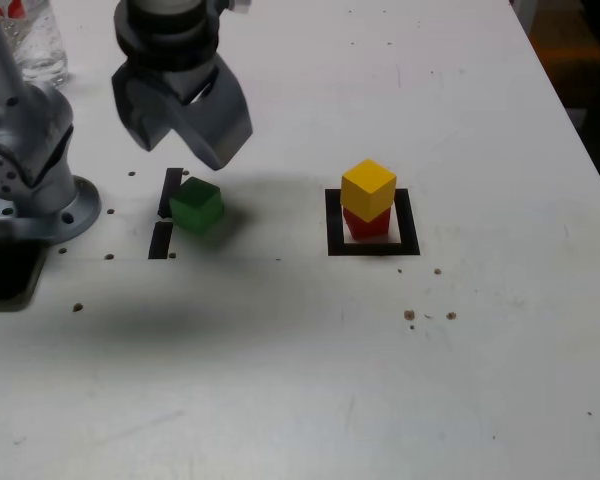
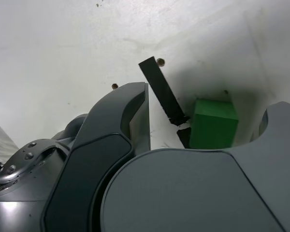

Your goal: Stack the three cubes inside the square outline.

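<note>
The green cube (image 1: 196, 204) sits on the white table toward the exterior view's left, beside two short black strips (image 1: 171, 190). My gripper (image 1: 183, 145) hangs open just above and behind it, holding nothing. In the wrist view the green cube (image 2: 211, 124) shows between the spread fingers of the gripper (image 2: 210, 99), next to a black strip (image 2: 162, 94). Toward the exterior view's right, the yellow cube (image 1: 368, 186) rests on the red cube (image 1: 368, 223) inside the square outline (image 1: 334, 235). The yellow one is turned slightly against the red one.
The arm's grey base (image 1: 30, 170) stands at the exterior view's left, with a clear glass (image 1: 30, 40) behind it and a dark flat object (image 1: 5, 275) in front. Small brown specks (image 1: 410, 315) dot the table. The table edge (image 1: 580, 130) runs along the right.
</note>
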You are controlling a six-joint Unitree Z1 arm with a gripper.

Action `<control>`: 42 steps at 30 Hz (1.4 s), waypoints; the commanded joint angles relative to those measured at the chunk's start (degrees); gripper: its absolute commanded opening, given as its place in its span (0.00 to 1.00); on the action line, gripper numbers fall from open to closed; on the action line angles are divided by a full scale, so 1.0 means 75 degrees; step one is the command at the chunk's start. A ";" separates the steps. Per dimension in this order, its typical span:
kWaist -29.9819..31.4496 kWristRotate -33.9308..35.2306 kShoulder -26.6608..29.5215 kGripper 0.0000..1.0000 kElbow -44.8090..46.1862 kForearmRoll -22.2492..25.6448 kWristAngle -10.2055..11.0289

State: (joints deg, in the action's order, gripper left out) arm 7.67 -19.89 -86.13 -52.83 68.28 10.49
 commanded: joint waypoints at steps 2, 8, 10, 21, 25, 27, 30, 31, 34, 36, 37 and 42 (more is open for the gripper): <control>0.0048 0.0044 -0.0001 0.87 0.0146 -0.0096 -0.0055; 0.0254 0.0163 -0.0093 0.87 0.0400 -0.0354 -0.0148; 0.0300 0.0191 -0.0117 0.87 0.0480 -0.0455 -0.0198; 0.0731 0.0381 -0.0480 0.87 0.0979 -0.1319 -0.0623; 0.0759 0.0391 -0.0640 0.86 0.1219 -0.1688 -0.0717; 0.0759 0.0391 -0.0715 0.86 0.1337 -0.1878 -0.0754; 0.0759 0.0425 -0.0871 0.80 0.1550 -0.2266 -0.0824; 0.0759 0.0452 -0.0903 0.75 0.1593 -0.2371 -0.0835; 0.0759 0.0559 -0.0938 0.51 0.1659 -0.2608 -0.0831; 0.0759 0.0604 -0.0937 0.39 0.1671 -0.2676 -0.0822; 0.0759 0.0617 -0.0936 0.36 0.1675 -0.2693 -0.0817; 0.0759 0.0702 -0.0904 0.26 0.1730 -0.2739 -0.0782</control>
State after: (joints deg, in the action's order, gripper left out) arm 13.29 -14.68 -93.03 -40.16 47.73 4.56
